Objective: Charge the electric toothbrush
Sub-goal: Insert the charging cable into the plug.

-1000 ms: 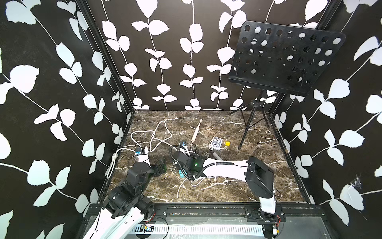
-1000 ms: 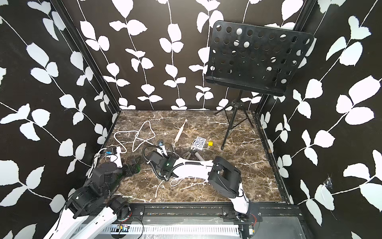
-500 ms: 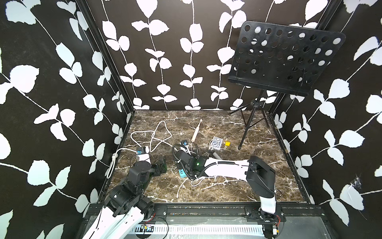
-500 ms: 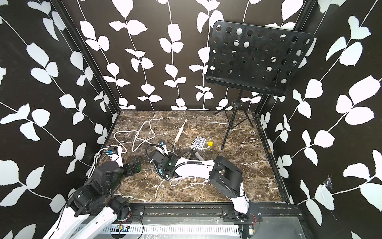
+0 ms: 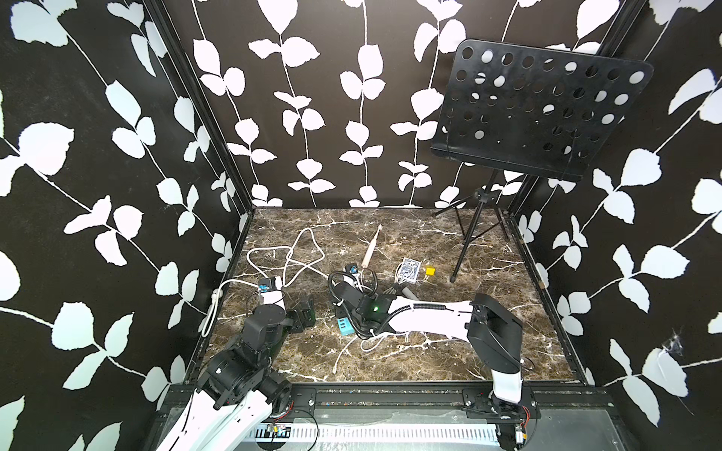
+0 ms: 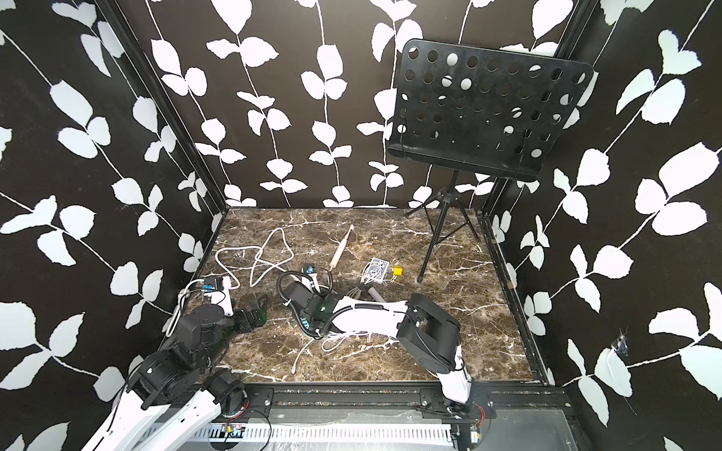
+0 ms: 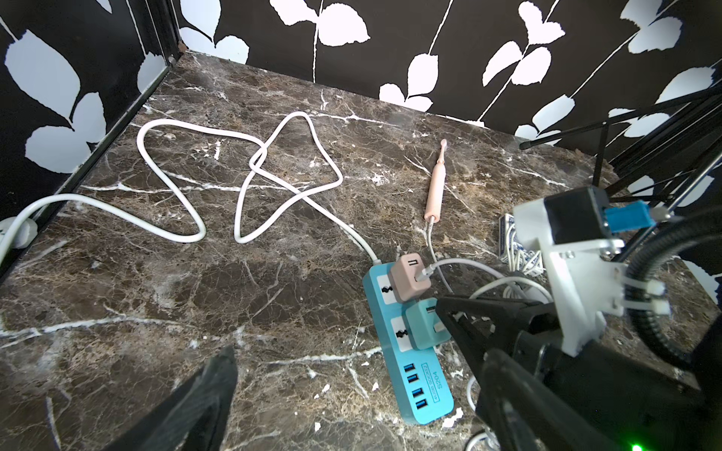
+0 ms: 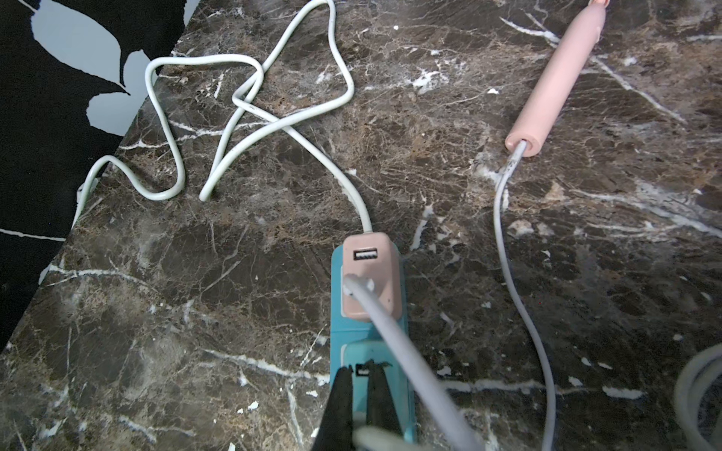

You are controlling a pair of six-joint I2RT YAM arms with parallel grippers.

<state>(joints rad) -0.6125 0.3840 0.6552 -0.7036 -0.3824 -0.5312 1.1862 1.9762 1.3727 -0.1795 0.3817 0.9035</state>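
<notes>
Clerk: Moved since a second ago: little but the right arm, slightly to the right; every item on the marble table (image 5: pixel 429 242) sits as it did
Checker: Item one, the task's piece?
Clerk: Pink electric toothbrush (image 7: pixel 436 187); lying flat toward the back of the table, head toward the rear wall; thin white lead (image 8: pixel 504 234) plugged into its base
Checker: Power side?
Clerk: Teal power strip (image 7: pixel 414 382), nearer the arms than the toothbrush; pink USB adapter (image 8: pixel 371 281) seated in its end socket, a white plug in one port, the other port bare; teal adapter (image 7: pixel 424 324) seated in the next socket
Checker: Tools?
Clerk: Right gripper (image 8: pixel 361 375); jaws all but together, tips on the teal adapter by its port; whether they pinch anything, cannot tell; left gripper (image 5: pixel 305 314); jaws spread wide, empty, low over bare marble, apart from the strip
Checker: Sundries?
Clerk: Looped white mains cord (image 5: pixel 301 254); pack of cards (image 5: pixel 408 269); yellow cube (image 5: pixel 429 270) just beside it; black music stand (image 5: pixel 539 113) in the back corner
</notes>
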